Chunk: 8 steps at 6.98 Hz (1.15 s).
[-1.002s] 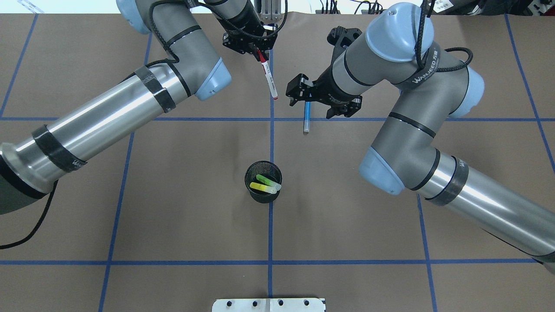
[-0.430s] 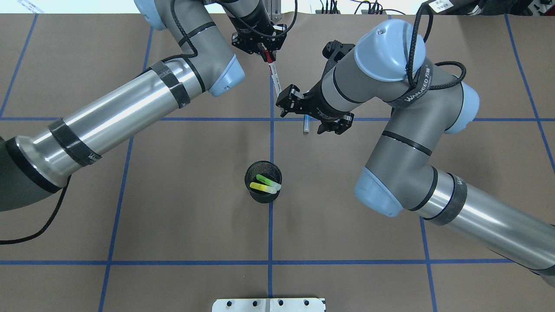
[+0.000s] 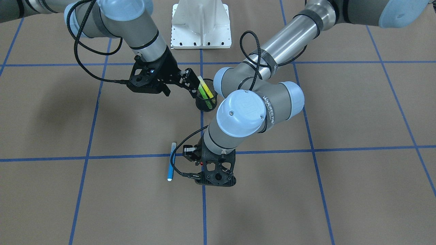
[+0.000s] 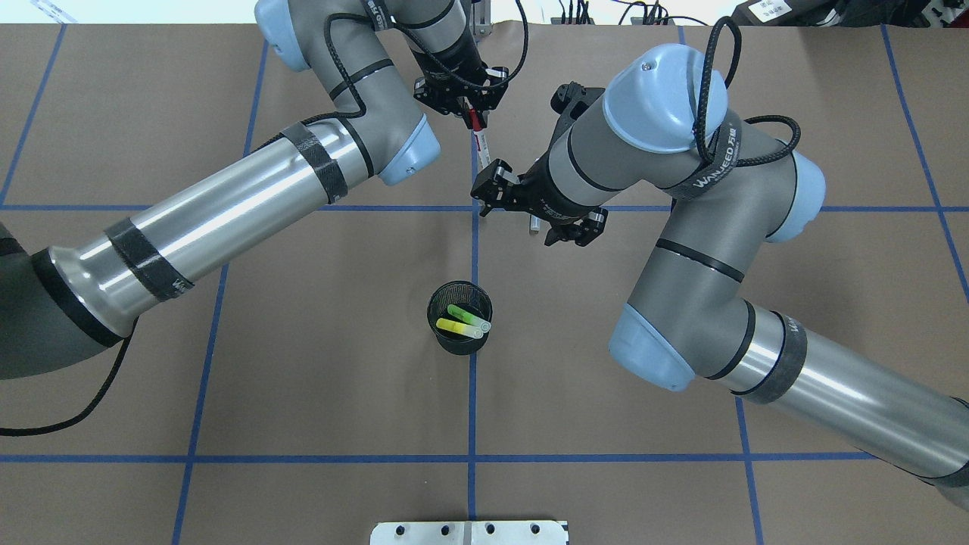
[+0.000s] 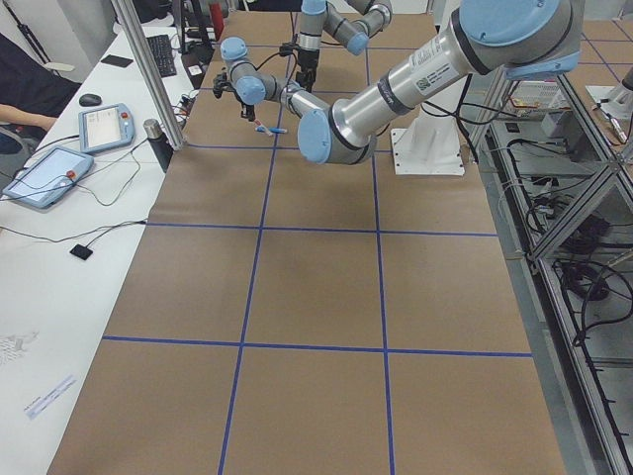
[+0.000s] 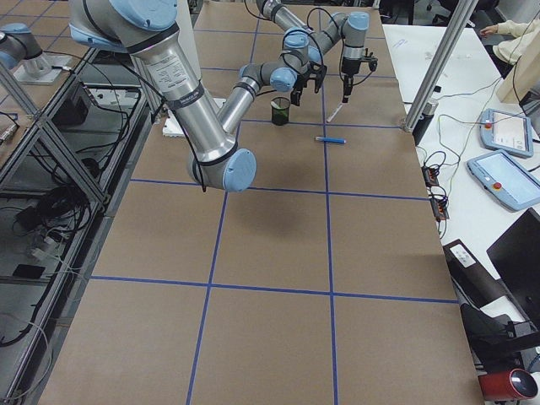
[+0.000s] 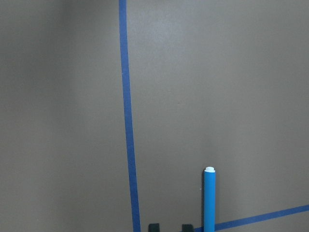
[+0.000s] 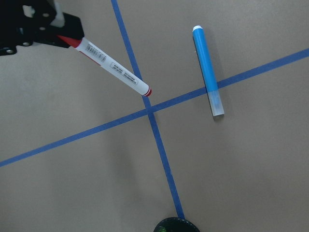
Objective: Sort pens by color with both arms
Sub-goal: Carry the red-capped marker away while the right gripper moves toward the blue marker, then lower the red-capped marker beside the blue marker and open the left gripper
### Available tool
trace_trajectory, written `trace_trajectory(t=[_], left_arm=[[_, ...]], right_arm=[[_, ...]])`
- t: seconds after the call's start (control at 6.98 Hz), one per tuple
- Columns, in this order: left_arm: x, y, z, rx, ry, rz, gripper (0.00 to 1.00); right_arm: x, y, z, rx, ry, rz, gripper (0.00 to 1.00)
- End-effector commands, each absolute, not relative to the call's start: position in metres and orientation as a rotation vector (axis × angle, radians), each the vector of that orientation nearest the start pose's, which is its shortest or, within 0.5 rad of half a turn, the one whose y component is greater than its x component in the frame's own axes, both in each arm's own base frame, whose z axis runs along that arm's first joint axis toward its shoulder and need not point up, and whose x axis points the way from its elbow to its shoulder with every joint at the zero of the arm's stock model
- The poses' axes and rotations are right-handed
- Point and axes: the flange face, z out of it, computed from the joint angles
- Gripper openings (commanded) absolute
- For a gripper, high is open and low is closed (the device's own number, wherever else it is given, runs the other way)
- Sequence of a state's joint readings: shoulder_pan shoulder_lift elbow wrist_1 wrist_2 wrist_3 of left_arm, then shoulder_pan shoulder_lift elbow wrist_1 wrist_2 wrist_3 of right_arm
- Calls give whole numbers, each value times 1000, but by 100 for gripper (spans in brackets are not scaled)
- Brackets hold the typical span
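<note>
Upper centre of the overhead view: the left gripper (image 4: 471, 113) has its jaws clamped on the red end of the red pen (image 4: 481, 142). The pen hangs out from the jaws at a slant, its white labelled barrel pointing down the frame, clear of the table (image 4: 303, 363). The right wrist view confirms it, with the black gripper in its upper left corner and the pen's free tip over a crossing of blue tape lines (image 8: 159, 145).

Just below that in the overhead view, the right gripper (image 4: 528, 216) hangs with its jaws apart and nothing between them. It covers most of the blue pen (image 8: 207, 67) there; only the pale cap peeks out beneath. The right wrist view shows the blue pen whole in the upper right, lying flat on the table across a tape line, cap toward the bottom of the frame. In the front view it lies lower centre, just left of the left gripper.

At the middle of the overhead view stands the black cup (image 4: 459, 344), upright on a tape line. Inside, the green pen (image 4: 463, 313) and the yellow pen (image 4: 454, 327) lean side by side, their pale caps up against the rim on the right.
</note>
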<state>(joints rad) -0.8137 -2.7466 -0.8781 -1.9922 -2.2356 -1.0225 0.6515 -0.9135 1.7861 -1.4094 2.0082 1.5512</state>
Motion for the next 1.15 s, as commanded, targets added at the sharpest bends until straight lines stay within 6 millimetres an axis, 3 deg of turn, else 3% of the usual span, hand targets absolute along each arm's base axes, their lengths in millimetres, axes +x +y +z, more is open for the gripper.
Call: trace_trajectory(t=[0.0,0.29,0.72,1.0], left_arm=[[554,-665,110,54,1062,84,15],[557,-663,113,39,1048,81,19],[563,-657,111,39,1052,96,56],[554,-655,101,60,1071,103,65]], right_arm=[[-455,-461,158,-43,-1095,341,99],[-454,-460,157,-42,-1096,339,99],[-454,-460,157,-41,-1097,339,99],[-455,-459,151,-37,-1105,335,99]])
